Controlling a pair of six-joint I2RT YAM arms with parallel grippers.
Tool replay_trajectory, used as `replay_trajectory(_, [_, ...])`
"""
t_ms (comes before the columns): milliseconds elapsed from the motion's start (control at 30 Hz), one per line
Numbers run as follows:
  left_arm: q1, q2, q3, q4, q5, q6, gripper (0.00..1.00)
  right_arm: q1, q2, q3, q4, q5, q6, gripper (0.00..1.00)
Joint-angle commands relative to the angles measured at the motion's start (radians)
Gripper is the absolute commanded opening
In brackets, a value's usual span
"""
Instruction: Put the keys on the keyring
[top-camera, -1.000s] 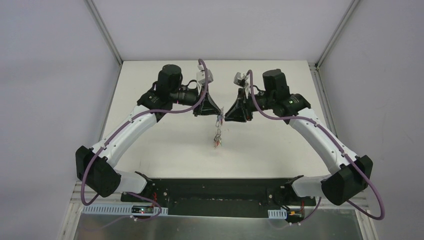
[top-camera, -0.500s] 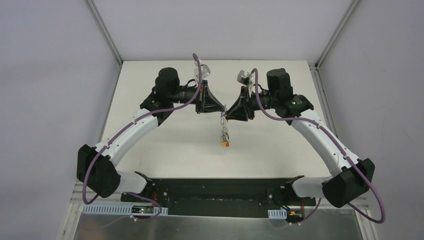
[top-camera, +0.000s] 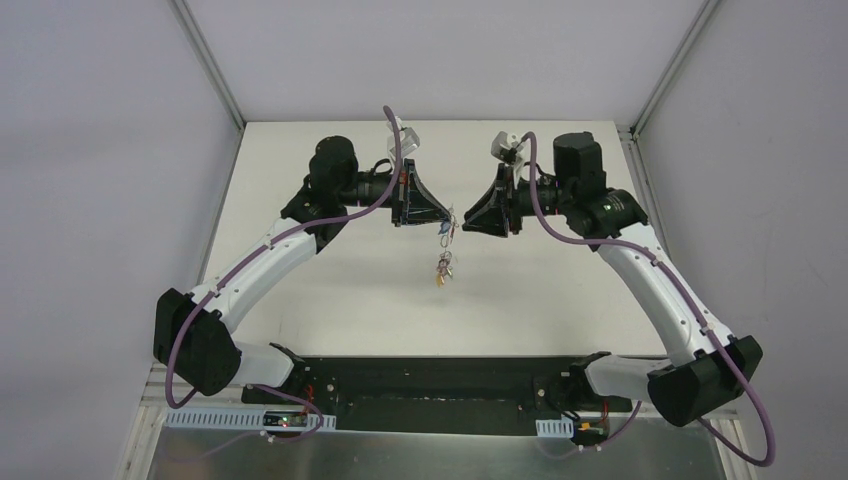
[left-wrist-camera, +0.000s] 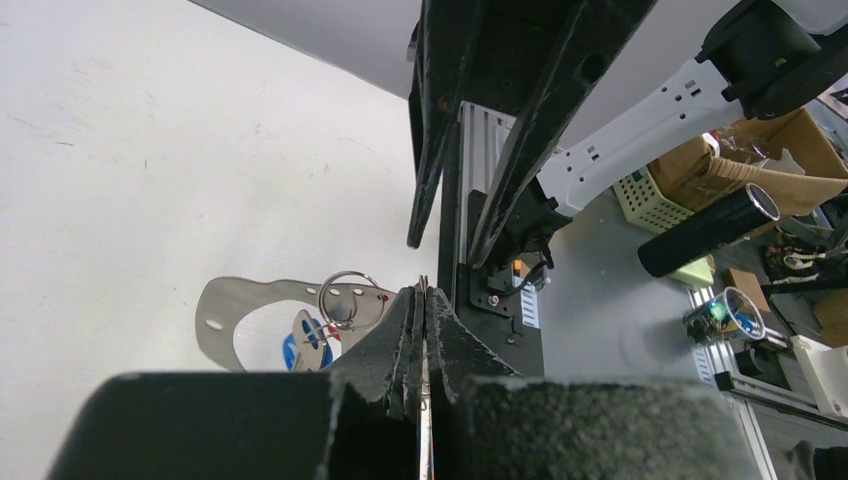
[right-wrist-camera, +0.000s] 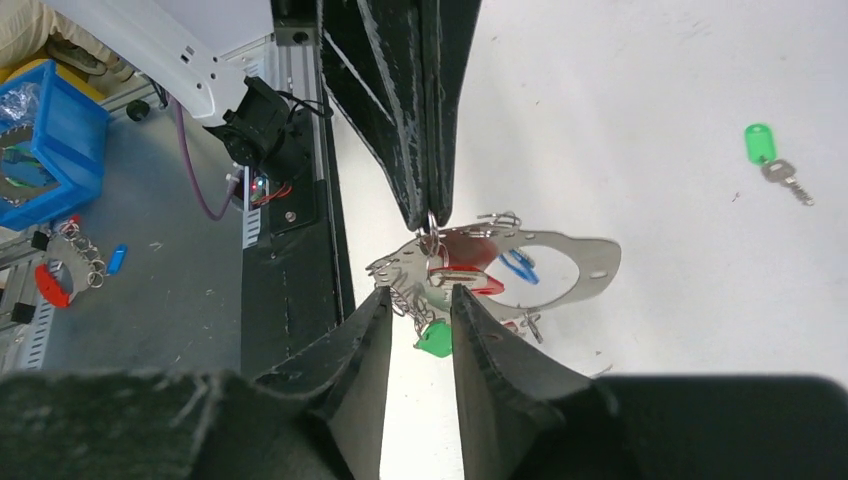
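My left gripper hangs over the table's middle, shut on the top of the keyring, a grey metal loop. A bunch of keys dangles from it, with a red tag, a blue tag and a green tag. My right gripper faces the left one from the right, a short gap away. It is open, with nothing between its fingers. In the right wrist view the bunch hangs just beyond its tips. A loose key with a green tag lies on the table.
The white table carries the arms' black base rail along its near edge. Grey walls close in the left, right and far sides. Off the table, a blue bin and cardboard boxes stand on the floor.
My right gripper has opened and drawn back to the right, away from the left gripper's tips. The bunch of keys swings a little under the left gripper, which has hardly moved.
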Motion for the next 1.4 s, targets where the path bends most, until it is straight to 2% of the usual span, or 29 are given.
replay_trajectory(0, [0.001,-0.028,0.009,0.081,0.035,-0.024,0.0,-0.009,-0.034,0.068,-0.015,-0.022,-0.026,0.31])
replay_trajectory(200, [0.001,-0.027,0.007,0.096,0.036,-0.037,0.0,-0.009,-0.001,0.072,0.037,-0.031,0.021,0.35])
replay_trajectory(533, [0.001,-0.019,-0.001,0.15,0.038,-0.084,0.0,0.005,0.047,0.037,0.142,-0.06,0.11,0.36])
replay_trajectory(967, [0.001,-0.01,0.006,0.15,0.021,-0.085,0.0,0.007,0.044,-0.01,0.196,-0.122,0.155,0.19])
replay_trajectory(1233, [0.001,-0.01,0.006,0.132,0.014,-0.069,0.0,0.007,0.05,-0.016,0.237,-0.145,0.2,0.16])
replay_trajectory(1367, [0.001,-0.006,0.006,0.126,0.008,-0.063,0.0,0.007,0.054,-0.028,0.27,-0.164,0.236,0.12])
